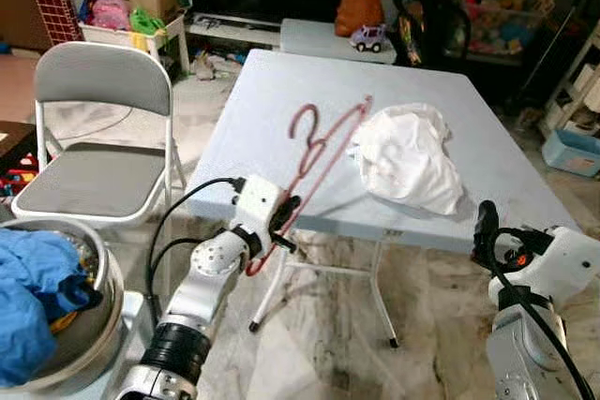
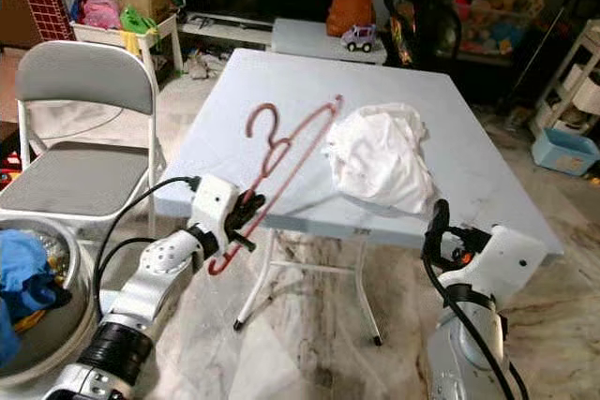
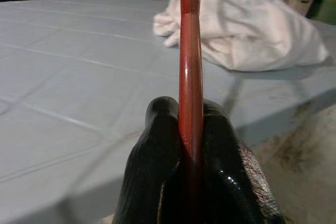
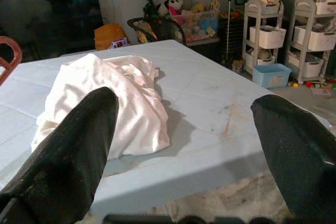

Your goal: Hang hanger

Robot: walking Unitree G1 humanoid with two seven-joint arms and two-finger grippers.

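Note:
A red wire hanger (image 1: 319, 152) slants up over the front of the light blue table (image 1: 272, 100), its hook (image 1: 305, 124) pointing toward the table's middle. My left gripper (image 1: 284, 217) is shut on the hanger's lower end just off the table's front edge; in the left wrist view the two black fingers (image 3: 157, 145) pinch the red bar (image 3: 190, 51). A crumpled white garment (image 1: 412, 156) lies on the table to the right of the hanger. My right gripper (image 1: 486, 227) is open and holds nothing, below the table's front right corner, facing the garment (image 4: 105, 103).
A grey folding chair (image 1: 94, 138) stands left of the table. A metal basin (image 1: 94, 269) with blue clothes sits at my lower left. Toys, boxes and a TV stand line the back wall; white shelves (image 4: 283, 35) and a blue bin (image 1: 572, 152) stand at the right.

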